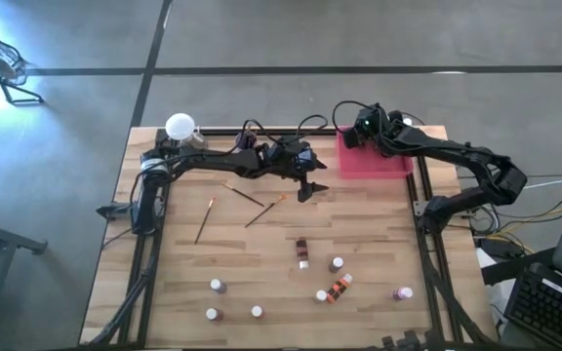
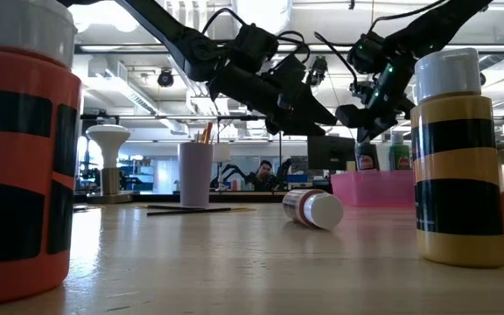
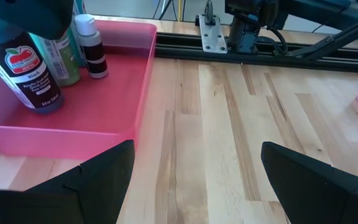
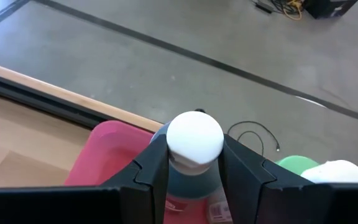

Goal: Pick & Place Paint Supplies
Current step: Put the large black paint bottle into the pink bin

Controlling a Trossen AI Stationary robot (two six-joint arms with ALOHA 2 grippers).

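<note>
My right gripper (image 1: 359,132) hangs over the far left corner of the pink tray (image 1: 383,164), shut on a dark teal paint bottle (image 3: 33,78) with a white cap (image 4: 194,138) and a red apple label. A green bottle (image 3: 64,62) and a small black bottle (image 3: 92,46) stand in the tray beside it. My left gripper (image 1: 305,190) is open over bare wood just left of the tray, its fingers apart around nothing (image 3: 194,162). Several small white-capped bottles (image 1: 303,252) stand or lie on the near half of the table. Thin brushes (image 1: 247,195) lie flat left of centre. My right gripper pinches the teal bottle between its two fingers (image 4: 154,168) at the shoulder just under the white cap (image 4: 194,163). The fingers come in from above at a slant. The bottle is upright with its base (image 3: 45,106) at the tray floor; whether it rests there I cannot tell.
A lilac cup (image 2: 195,172) holding brushes stands at the far left of the table. Black rails (image 3: 260,53) frame the tabletop. Close to the low camera stand an orange bottle (image 2: 16,149) and a yellow one (image 2: 458,157), with another lying on its side (image 2: 313,208).
</note>
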